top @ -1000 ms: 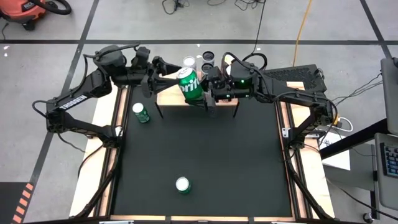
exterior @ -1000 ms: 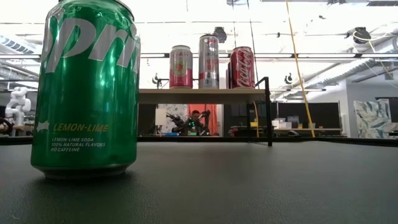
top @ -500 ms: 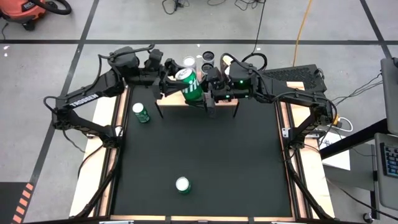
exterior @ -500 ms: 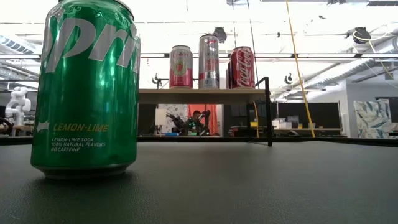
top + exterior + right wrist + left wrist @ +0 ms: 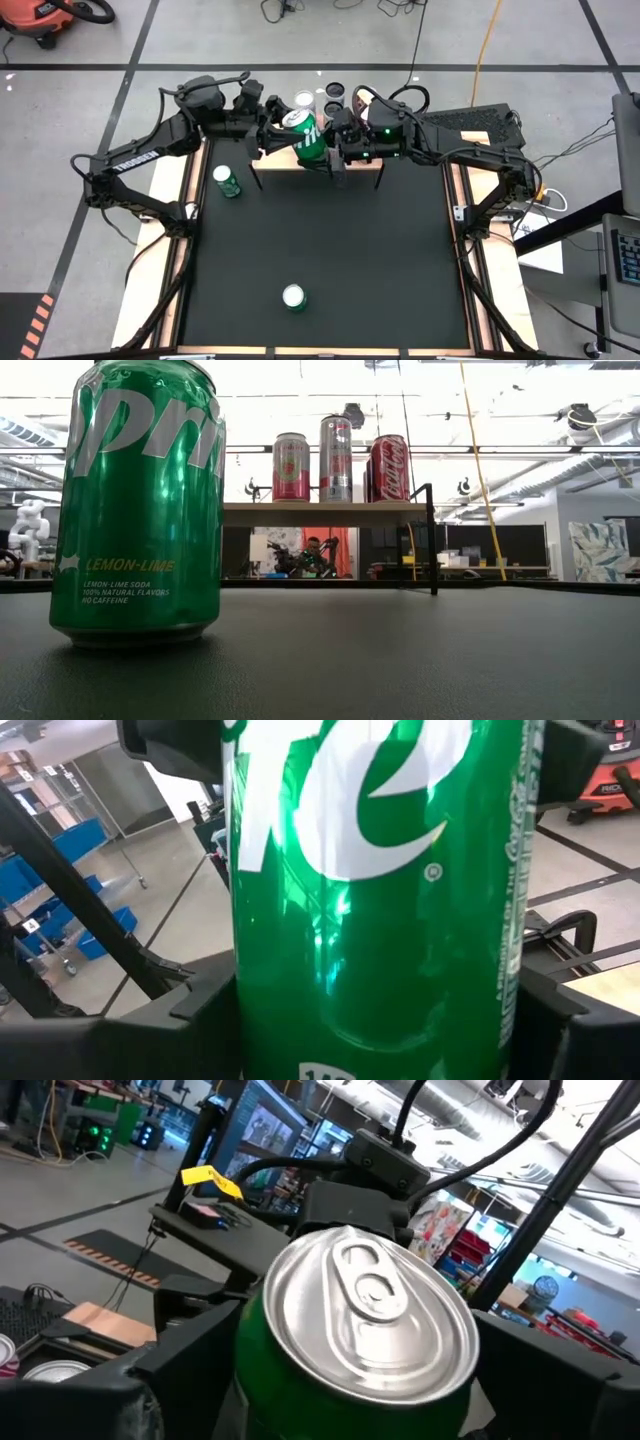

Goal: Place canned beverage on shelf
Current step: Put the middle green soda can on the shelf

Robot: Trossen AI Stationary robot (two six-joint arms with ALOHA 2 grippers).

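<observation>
A green Sprite can hangs tilted above the shelf, a small wood-topped stand at the table's far edge. My right gripper reaches in from the right and is shut on the can. My left gripper comes from the left and is open. Its fingers stand on either side of the can's top end. Three cans stand along the shelf's far side: pink, silver and red. My right gripper pinches the can's side wall between its two fingers, which lie across the can. It comes in level from the table's right. The can is lifted clear of the shelf, its top leaning toward the far left. Whether my left gripper touches the can, I cannot tell.
Two more green cans stand on the black table: one near the left rail and one toward the near edge, which looms large in the low view. The shelf's near half lies under the held can.
My left gripper has moved toward the table's right, up to the held can, so that its fingers now flank the can's top end. It then stopped. My right gripper and the can have stayed in place above the shelf.
</observation>
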